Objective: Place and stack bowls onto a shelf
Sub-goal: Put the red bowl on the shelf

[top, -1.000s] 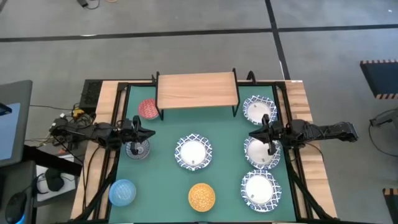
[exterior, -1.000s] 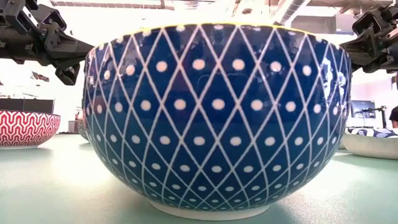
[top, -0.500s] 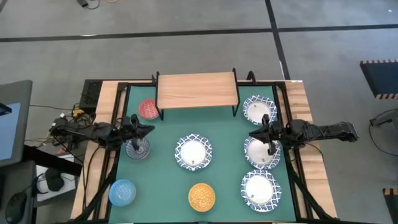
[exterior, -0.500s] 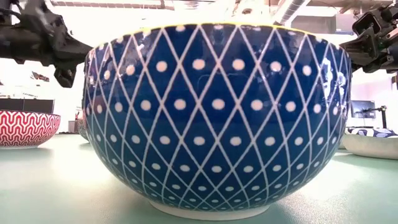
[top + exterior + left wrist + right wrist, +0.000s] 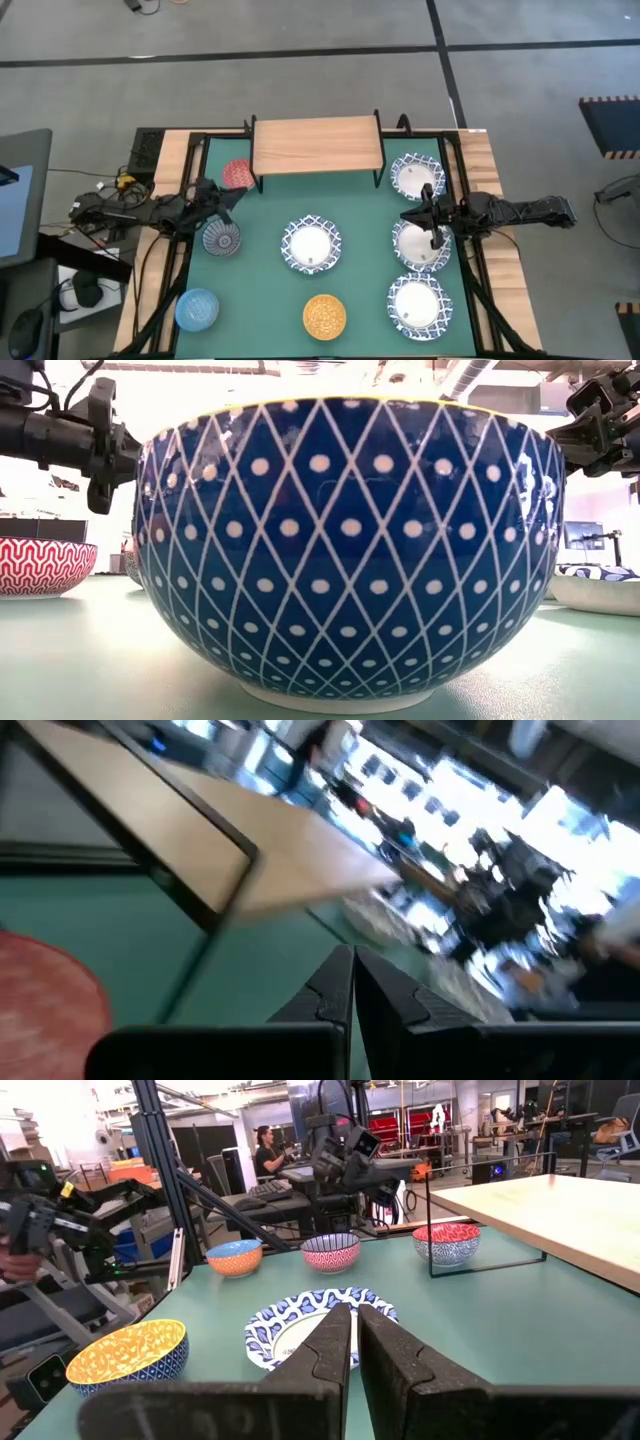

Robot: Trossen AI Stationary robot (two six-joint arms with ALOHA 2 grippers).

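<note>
The shelf [image 5: 315, 145], a wooden plank on thin black legs, stands at the table's far middle with nothing on it. Three white lattice-rimmed plates [image 5: 420, 245] lie in a row on the right, and another [image 5: 311, 245] is in the middle. The pinkish-red bowl [image 5: 237, 175], grey bowl [image 5: 221, 238], light blue bowl [image 5: 197, 309] and yellow-orange bowl [image 5: 324, 316] rest on the mat. My left gripper [image 5: 236, 197] hovers shut between the red and grey bowls, pointing at the shelf's left legs [image 5: 200, 910]. My right gripper [image 5: 408, 213] hovers shut above the middle right plate.
The green mat is framed by wooden edges and black rails [image 5: 190, 170]. In the low view the yellow-orange bowl's blue lattice wall [image 5: 350, 550] fills most of the picture. Free mat lies between the shelf and the middle plate. A person stands beyond the table [image 5: 268, 1145].
My left gripper has swung level toward the table's far edge, from over the grey bowl toward the red bowl and the shelf's left legs, rolling about its own axis as it went. It stays shut. The right arm and all bowls keep still.
</note>
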